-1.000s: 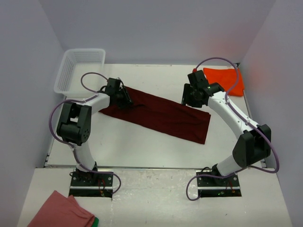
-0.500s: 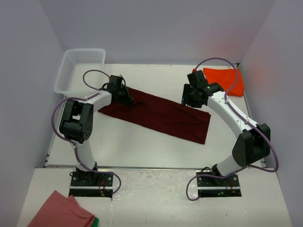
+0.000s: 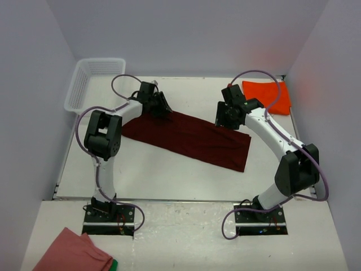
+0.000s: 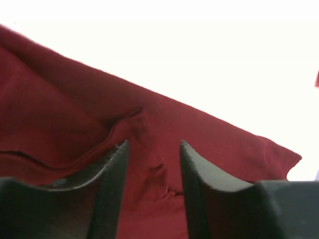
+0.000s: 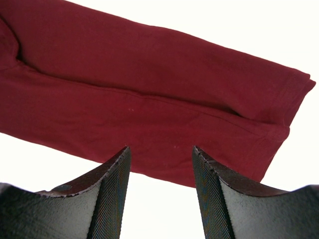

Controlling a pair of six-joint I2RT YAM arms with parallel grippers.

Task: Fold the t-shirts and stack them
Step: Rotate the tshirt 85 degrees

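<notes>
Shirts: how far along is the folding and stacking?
Done: the maroon shirt looks folded into a long strip. In hand: left fingers and right fingers, both open, near its ends. To do: fold it shorter, then stack it with the orange shirt lying apart, far right.

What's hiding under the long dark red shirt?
Only the white table shows around the dark red shirt. The shirt lies low on it with no big lump, but it covers whatever is beneath, so that part cannot be seen.
</notes>
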